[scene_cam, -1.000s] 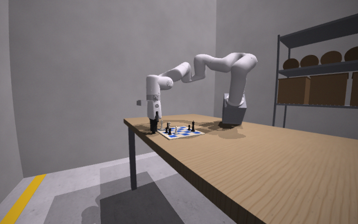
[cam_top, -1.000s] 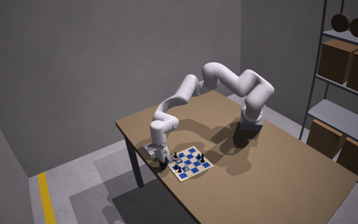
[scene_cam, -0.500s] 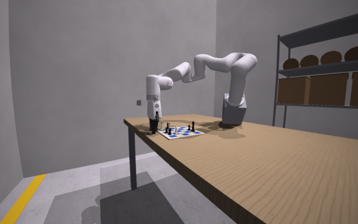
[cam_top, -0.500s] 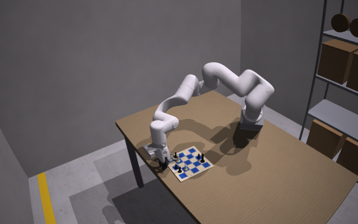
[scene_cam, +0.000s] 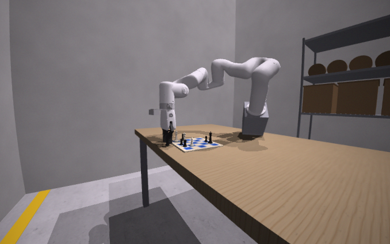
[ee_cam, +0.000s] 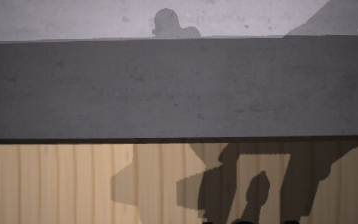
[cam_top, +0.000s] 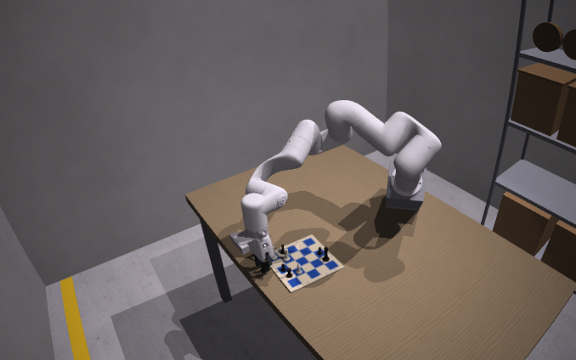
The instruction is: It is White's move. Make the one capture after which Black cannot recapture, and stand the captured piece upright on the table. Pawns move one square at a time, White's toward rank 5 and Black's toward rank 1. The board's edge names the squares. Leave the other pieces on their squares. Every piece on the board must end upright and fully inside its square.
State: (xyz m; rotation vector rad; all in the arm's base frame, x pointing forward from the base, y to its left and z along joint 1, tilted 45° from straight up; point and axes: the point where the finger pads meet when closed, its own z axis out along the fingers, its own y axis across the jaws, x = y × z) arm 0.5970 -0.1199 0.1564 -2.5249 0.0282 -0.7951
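Note:
The blue-and-cream chessboard (cam_top: 307, 262) lies near the table's left front corner and also shows in the exterior view (scene_cam: 197, 143). Several black pieces, among them a tall one (cam_top: 325, 254), and a few white pieces (cam_top: 285, 255) stand upright on it. My gripper (cam_top: 261, 267) points straight down onto the bare table just left of the board, close to the table edge. Its fingers (cam_top: 263, 268) (scene_cam: 167, 140) stand apart around a black piece that stands upright on the table. In the wrist view only the table edge, the floor and the gripper's shadow (ee_cam: 252, 192) show.
The table's left edge (cam_top: 232, 263) runs right beside the gripper. The arm's base (cam_top: 404, 196) stands at the far side of the table. A shelf with brown boxes (cam_top: 563, 134) stands to the right, away from the table.

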